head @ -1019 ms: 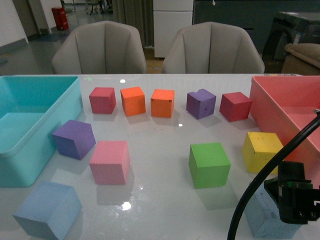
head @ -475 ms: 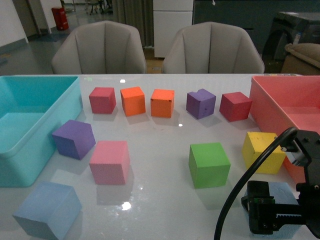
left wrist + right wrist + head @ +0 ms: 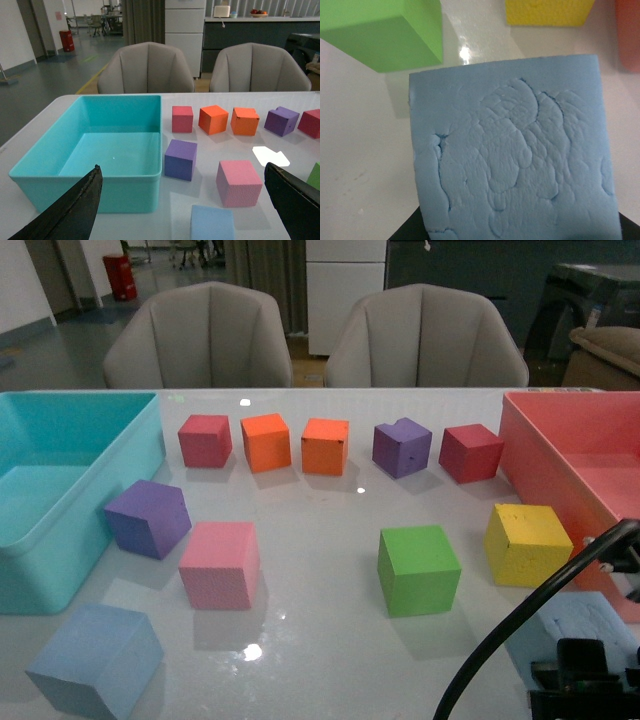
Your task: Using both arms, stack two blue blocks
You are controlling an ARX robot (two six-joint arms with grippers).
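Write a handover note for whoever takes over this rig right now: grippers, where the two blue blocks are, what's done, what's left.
Left gripper: open and empty, out of the front view. Its camera shows the left blue block on the table just ahead of it.
Right gripper: low at the right blue block, beside the red bin. That block fills its camera; I cannot tell whether it is gripped.
Done: nothing stacked. The blocks sit far apart, near the table's front edge.
Left: secure one block, carry it across, set it on the other.
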